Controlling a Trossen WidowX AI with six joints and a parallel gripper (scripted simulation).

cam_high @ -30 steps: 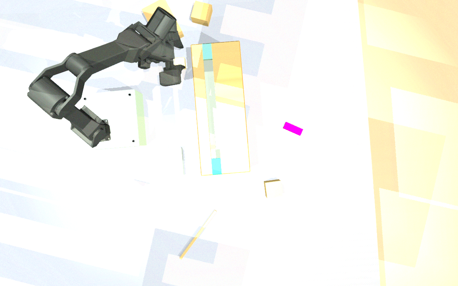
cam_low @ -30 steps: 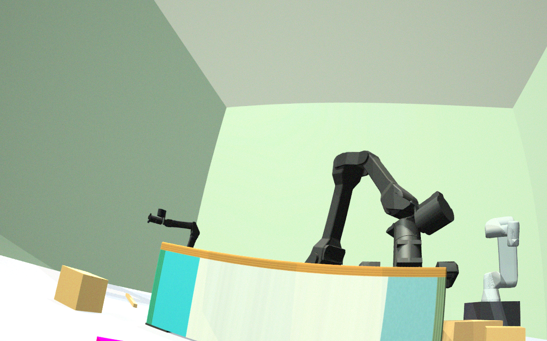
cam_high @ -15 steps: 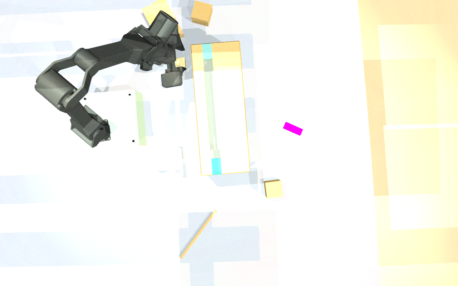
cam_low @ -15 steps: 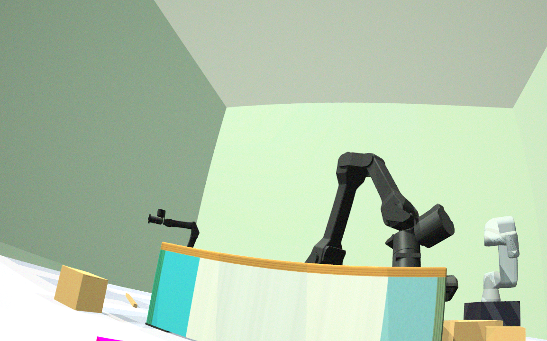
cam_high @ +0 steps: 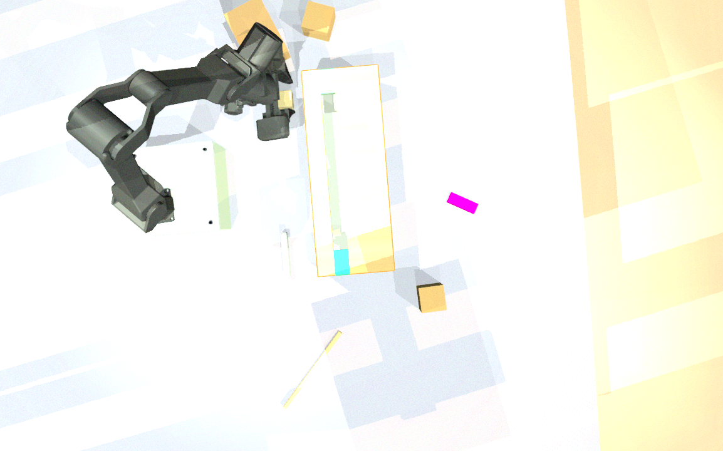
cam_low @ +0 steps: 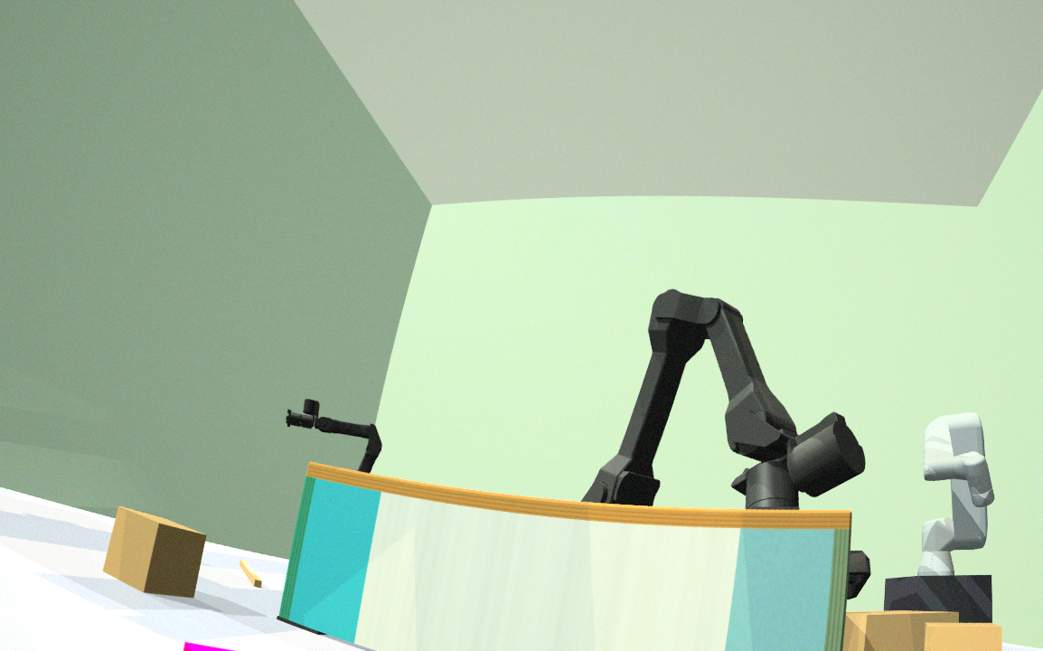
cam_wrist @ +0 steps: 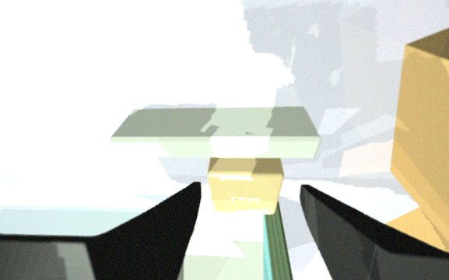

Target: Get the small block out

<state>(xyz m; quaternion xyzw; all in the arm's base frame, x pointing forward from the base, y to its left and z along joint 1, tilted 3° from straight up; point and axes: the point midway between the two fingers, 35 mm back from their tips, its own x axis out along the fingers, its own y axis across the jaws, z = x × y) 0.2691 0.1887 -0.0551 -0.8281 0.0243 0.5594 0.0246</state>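
Outside, the box (cam_low: 566, 566) hides the open claw (cam_wrist: 249, 194).

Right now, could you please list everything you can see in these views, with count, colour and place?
Clear-fronted box with orange rim: one, middle of the table, cyan end panels.
Small pale-yellow block: one, on the table beside the box's far end, between the fingers.
Tan blocks: three; one near the box's cyan corner, two around its far end.
Magenta flat bar: one, right of the box.
Thin yellow stick: one, lower middle.
White robot figure: one, on a dark base, exterior view.
Small black arm: one, behind the box.
Dark gripper: one, open, straddling the block.
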